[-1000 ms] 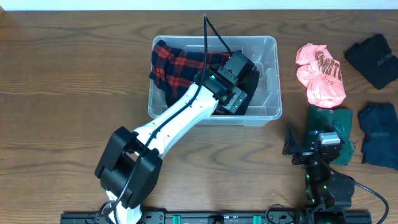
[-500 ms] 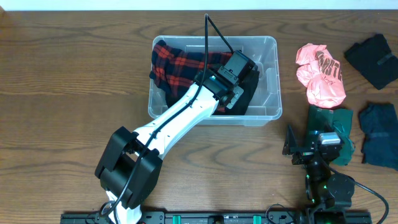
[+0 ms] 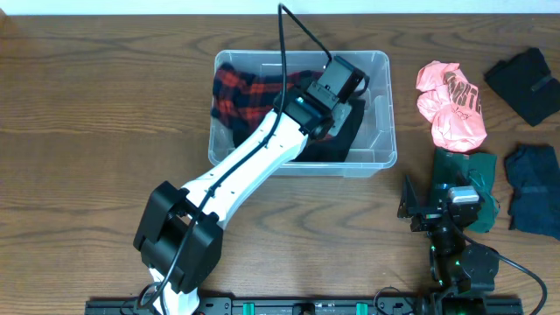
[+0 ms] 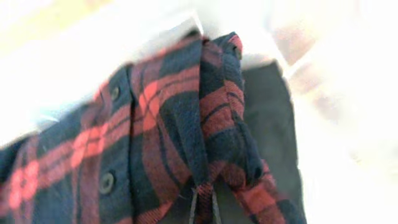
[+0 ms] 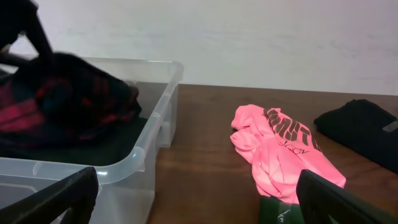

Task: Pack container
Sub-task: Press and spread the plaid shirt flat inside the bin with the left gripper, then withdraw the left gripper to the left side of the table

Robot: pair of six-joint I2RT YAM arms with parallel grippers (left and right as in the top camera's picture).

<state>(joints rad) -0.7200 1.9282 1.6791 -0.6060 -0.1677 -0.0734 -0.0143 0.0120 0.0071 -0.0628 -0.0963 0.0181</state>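
We take the step in hand to be settling clothes into the bin. On the desk (image 3: pixel 87 131), the container (image 3: pixel 376 66) sits by the middle of the far edge. It holds a red-and-navy plaid shirt (image 3: pixel 241 92) heaped toward its left end and a black garment (image 3: pixel 350 140) flat on the floor of its right half. More pieces wait on the right side of the desk, well apart from the bin: a pink shirt (image 3: pixel 451 105), a green garment (image 3: pixel 472 166) nearer the front edge, and two dark pieces near the right edge.

The left tool (image 4: pixel 202 208) is above the container. Its jaws are pressed together on a fold of the plaid shirt, and the cloth bunches where they pinch it. We judge that the next move calls for carrying that fold inward and letting go once the shirt lies below the rim.

The right tool (image 5: pixel 198 180) sits near the front right of the desk with its jaws spread fully apart. It grips nothing and faces the pink shirt.
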